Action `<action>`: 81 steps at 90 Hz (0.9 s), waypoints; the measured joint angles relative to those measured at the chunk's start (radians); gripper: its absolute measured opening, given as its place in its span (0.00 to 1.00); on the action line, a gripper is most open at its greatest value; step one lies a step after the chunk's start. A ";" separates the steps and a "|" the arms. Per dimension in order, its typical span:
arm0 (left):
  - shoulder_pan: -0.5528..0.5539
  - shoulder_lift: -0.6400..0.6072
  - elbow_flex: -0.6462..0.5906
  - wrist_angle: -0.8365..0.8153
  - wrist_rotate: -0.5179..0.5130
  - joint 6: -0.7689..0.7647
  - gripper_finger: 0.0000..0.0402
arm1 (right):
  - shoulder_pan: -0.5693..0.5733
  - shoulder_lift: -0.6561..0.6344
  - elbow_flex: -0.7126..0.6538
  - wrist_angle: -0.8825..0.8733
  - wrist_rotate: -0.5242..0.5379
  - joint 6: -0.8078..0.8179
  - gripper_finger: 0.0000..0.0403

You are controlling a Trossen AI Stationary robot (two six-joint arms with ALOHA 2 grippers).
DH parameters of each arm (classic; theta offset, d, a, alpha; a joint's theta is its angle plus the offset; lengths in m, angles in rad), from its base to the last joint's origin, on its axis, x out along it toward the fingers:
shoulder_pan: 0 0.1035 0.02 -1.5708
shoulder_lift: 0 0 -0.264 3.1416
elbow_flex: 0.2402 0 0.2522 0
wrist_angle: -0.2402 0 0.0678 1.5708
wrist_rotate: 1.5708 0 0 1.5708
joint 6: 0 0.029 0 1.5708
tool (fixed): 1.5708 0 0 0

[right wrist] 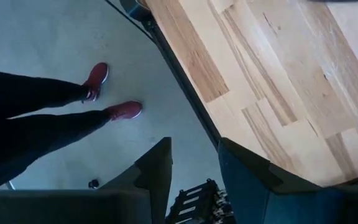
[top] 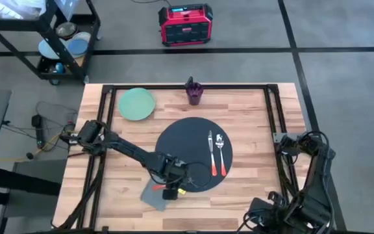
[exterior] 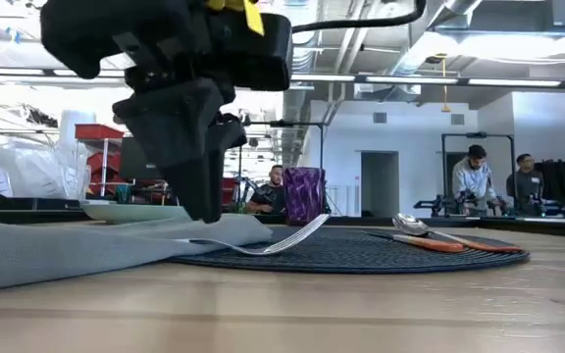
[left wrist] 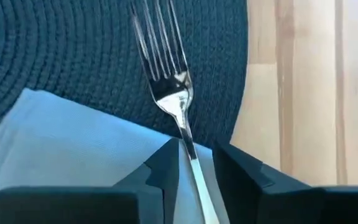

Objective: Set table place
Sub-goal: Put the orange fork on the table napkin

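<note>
- Table (top: 252, 195) of pale wooden planks stretches under both of your arms, with bare wood free on the far side of your left gripper (top: 169, 188), out toward its black rail frame (top: 274, 110).
- Round dark mat (top: 187, 140), the place being set, lies just ahead of that gripper; its rim passes under the napkin.
- Pale green plate (top: 137, 103) sits well beyond the gripper, off the mat, so I judge it is not yet placed.
- Grey napkin (left wrist: 73, 149) lies directly beneath the gripper, overlapping the mat's near edge.
- Your left gripper is open around a fork's handle, tines pointing forward over the mat and tipped slightly up.
- Knife (top: 210, 151) and spoon (top: 221, 153) with orange handles already lie on the mat, well apart from your tool.
- Judging by this, you are laying the fork; next, lift straight up to avoid dragging cloth.
- Your right gripper (right wrist: 194, 168) waits with fingers spread beyond the table's edge, over the floor.
</note>
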 joint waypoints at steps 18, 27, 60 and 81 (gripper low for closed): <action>-0.004 0.000 0.000 0.030 0.016 0.000 0.20 | 0.000 0.000 0.000 -0.001 0.000 0.000 0.29; -0.004 0.000 0.000 0.029 0.015 0.000 0.20 | 0.000 0.000 0.000 -0.001 0.000 0.000 0.29; -0.008 0.048 0.007 0.054 0.042 -0.002 0.15 | 0.000 0.000 0.000 0.011 -0.003 0.001 0.29; -0.012 0.060 0.007 0.034 0.045 -0.005 0.12 | 0.000 0.000 0.000 0.020 -0.003 0.002 0.29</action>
